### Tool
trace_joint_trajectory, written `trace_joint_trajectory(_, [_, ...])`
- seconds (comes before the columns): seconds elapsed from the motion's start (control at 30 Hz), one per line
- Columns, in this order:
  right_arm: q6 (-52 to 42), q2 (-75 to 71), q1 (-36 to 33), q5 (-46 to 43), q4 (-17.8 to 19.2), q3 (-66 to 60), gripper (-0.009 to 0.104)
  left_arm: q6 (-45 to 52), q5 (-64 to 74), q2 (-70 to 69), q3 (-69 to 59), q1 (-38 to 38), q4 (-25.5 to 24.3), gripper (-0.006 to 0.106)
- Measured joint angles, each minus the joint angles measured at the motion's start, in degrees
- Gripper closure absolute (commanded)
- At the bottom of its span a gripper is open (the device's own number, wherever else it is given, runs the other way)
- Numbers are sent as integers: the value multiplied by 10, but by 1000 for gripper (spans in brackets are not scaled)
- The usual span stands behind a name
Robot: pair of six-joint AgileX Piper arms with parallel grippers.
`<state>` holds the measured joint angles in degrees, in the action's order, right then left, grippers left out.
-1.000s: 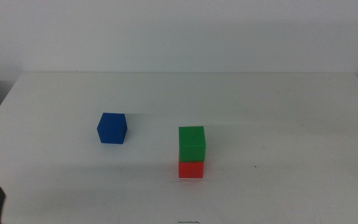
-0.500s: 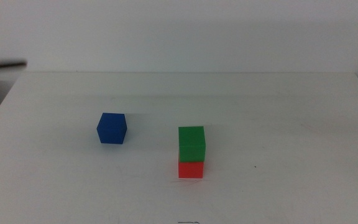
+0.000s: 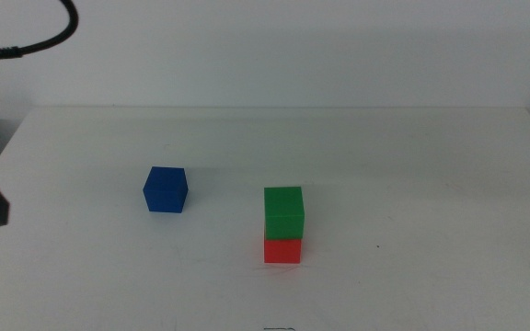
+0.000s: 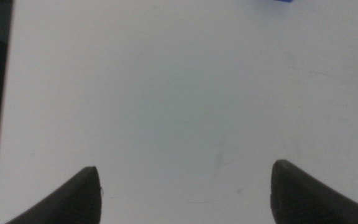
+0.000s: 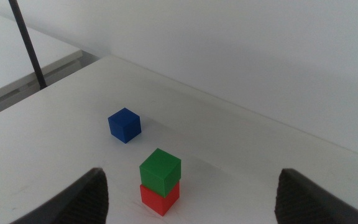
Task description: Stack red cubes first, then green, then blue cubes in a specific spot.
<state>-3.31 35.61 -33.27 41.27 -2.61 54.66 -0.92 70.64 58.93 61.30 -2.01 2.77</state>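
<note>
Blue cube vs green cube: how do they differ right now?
The blue cube is dark blue; the green cube is green. The blue cube sits directly on the table; the green cube sits on top of the red cube. The blue cube stands alone, apart from the stack, on the left arm's side. Both look the same size, plain and matte, and neither is gripped.

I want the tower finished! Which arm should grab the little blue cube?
Probably the left: its open gripper is entering from the small dark blue cube's side. The right gripper waits, open, beyond the green-on-red stack.
</note>
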Motion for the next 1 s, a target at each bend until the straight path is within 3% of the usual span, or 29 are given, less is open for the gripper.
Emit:
trace_joint_trajectory(0.27, [0,0,0,0,0,0,23,9,-19,85,35,12,54,30])
trace_joint_trajectory(0.63, [0,0,0,0,0,0,23,-28,-36,306,207,132,16,35])
trace_joint_trajectory(0.77, [0,0,0,0,0,0,23,-36,-36,371,256,143,15,32])
trace_joint_trajectory(0.93, [0,0,0,0,0,0,23,-37,-35,435,294,143,12,8])
trace_joint_trajectory(1.0, [0,0,0,0,0,0,23,-32,-34,456,308,143,10,7])
